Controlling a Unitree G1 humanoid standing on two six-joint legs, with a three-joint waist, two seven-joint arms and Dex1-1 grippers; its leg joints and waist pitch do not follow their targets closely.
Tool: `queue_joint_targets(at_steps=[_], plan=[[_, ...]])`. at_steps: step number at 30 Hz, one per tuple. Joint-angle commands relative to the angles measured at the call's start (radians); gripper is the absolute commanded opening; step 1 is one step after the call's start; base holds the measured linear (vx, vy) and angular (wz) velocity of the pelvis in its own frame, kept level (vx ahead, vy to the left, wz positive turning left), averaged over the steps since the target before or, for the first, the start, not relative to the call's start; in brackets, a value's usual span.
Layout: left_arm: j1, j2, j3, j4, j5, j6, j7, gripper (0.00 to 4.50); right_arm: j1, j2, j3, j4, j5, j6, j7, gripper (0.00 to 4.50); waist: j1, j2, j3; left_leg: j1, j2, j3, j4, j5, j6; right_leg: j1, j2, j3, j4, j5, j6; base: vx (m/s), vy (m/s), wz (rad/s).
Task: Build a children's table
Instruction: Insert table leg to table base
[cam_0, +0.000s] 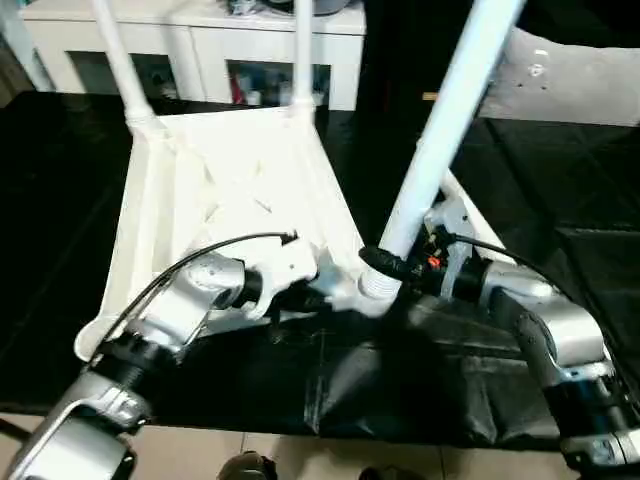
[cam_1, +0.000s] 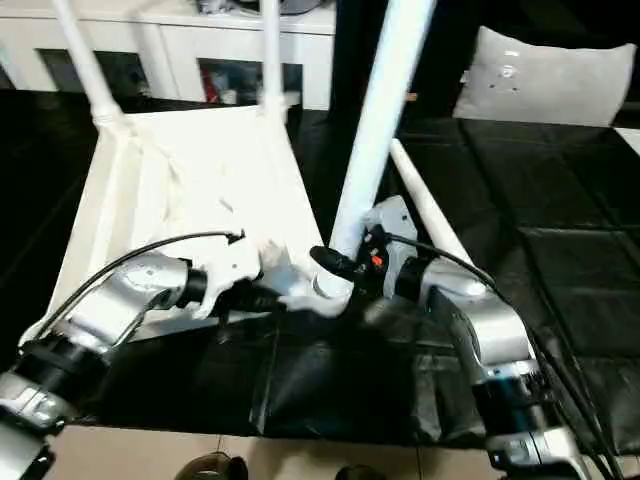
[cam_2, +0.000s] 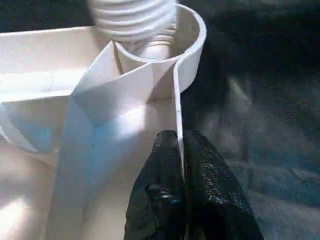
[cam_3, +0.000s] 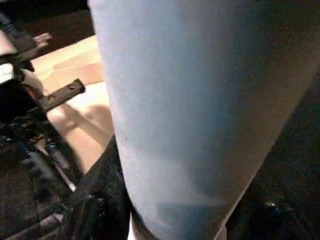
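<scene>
Upturned small white plastic children's table (cam_0: 230, 180), left claw (cam_2: 179, 150) pinching its rim beside corner socket, right claw (cam_0: 385, 265) clamped round white tube leg (cam_0: 440, 140) just above that socket

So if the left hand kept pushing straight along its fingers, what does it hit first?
The left hand is shut on the tabletop's side wall. Straight ahead along that wall sits the round corner socket, with the leg's ribbed end in it. It would probably meet that first.
</scene>
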Motion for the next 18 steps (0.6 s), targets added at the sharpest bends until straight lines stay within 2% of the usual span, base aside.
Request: queue_joint_targets(at_steps=[1,7,10,12,15,18], plan=[[0.001,-0.009,-0.042,-0.034,0.002,-0.044,-0.054,0.00,0.012,-0.013,0.029,0.028,-0.017,0.028,0.013,1.92,-0.002,-0.003,-0.076,0.032,0.064,-0.027,-0.072,-0.246,0.003,0.037,-0.097,0.057,-0.080,-0.287,-0.193,0.000,0.000,0.00],[-0.038,-0.030,-0.033,0.048,0.057,-0.115,0.013,0.00,0.018,-0.020,0.030,0.009,0.012,0.057,0.049,1.92,0.004,-0.004,-0.071,0.035,0.064,-0.028,-0.075,-0.282,-0.008,0.034,-0.099,0.058,-0.089,-0.352,-0.167,0.000,0.000,0.00],[-0.050,-0.034,-0.031,0.083,0.073,-0.141,0.020,0.00,0.028,-0.041,0.031,-0.020,0.028,0.083,0.082,1.92,0.011,-0.004,-0.066,0.046,0.064,-0.029,-0.076,-0.334,-0.019,0.028,-0.102,0.059,-0.099,-0.435,-0.148,0.000,0.000,0.00],[-0.052,-0.035,-0.030,0.086,0.074,-0.143,0.019,0.00,0.031,-0.048,0.033,-0.027,0.028,0.089,0.091,1.92,0.008,-0.003,-0.061,0.045,0.065,-0.035,-0.080,-0.372,-0.030,0.028,-0.104,0.055,-0.105,-0.500,-0.132,0.000,0.000,0.00],[-0.054,-0.037,-0.028,0.094,0.070,-0.147,0.014,0.00,0.039,-0.059,0.036,-0.039,0.029,0.098,0.103,1.92,0.006,-0.006,-0.061,0.045,0.064,-0.038,-0.081,-0.386,-0.034,0.026,-0.107,0.054,-0.110,-0.537,-0.117,0.000,0.000,0.00],[-0.053,-0.041,-0.023,0.100,0.062,-0.159,-0.010,0.00,0.040,-0.061,0.041,-0.023,0.012,0.090,0.097,1.91,0.006,-0.005,-0.062,0.044,0.065,-0.039,-0.081,-0.380,-0.032,0.024,-0.107,0.055,-0.110,-0.526,-0.119,0.000,0.000,0.00]])
